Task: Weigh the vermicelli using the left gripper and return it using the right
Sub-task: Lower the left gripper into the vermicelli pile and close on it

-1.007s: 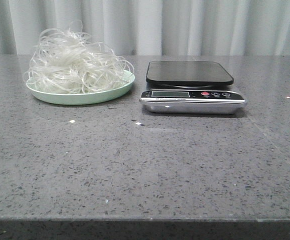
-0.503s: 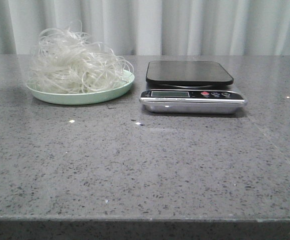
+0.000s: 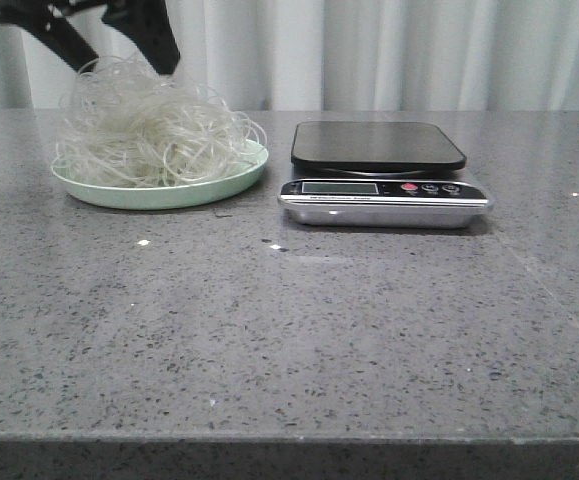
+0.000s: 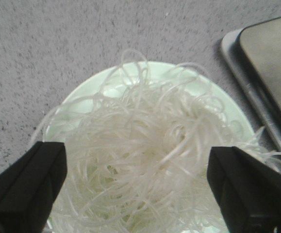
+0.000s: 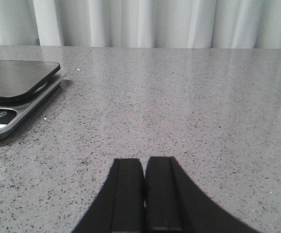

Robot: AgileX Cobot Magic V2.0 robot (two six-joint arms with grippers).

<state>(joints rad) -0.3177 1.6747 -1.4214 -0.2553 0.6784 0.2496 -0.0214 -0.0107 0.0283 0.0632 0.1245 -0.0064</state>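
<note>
The left gripper (image 3: 119,62) is hanging right over the vermicelli (image 3: 149,125), fingers (image 4: 26,187) spread wide to either side of the tangle, nothing pinched. The vermicelli is sitting heaped on the mint-green plate (image 3: 224,180) near the bench's far left corner, just beside the scale (image 3: 381,175). The right gripper (image 5: 144,194) is hovering low over bare bench, fingers pressed together, holding nothing.
</note>
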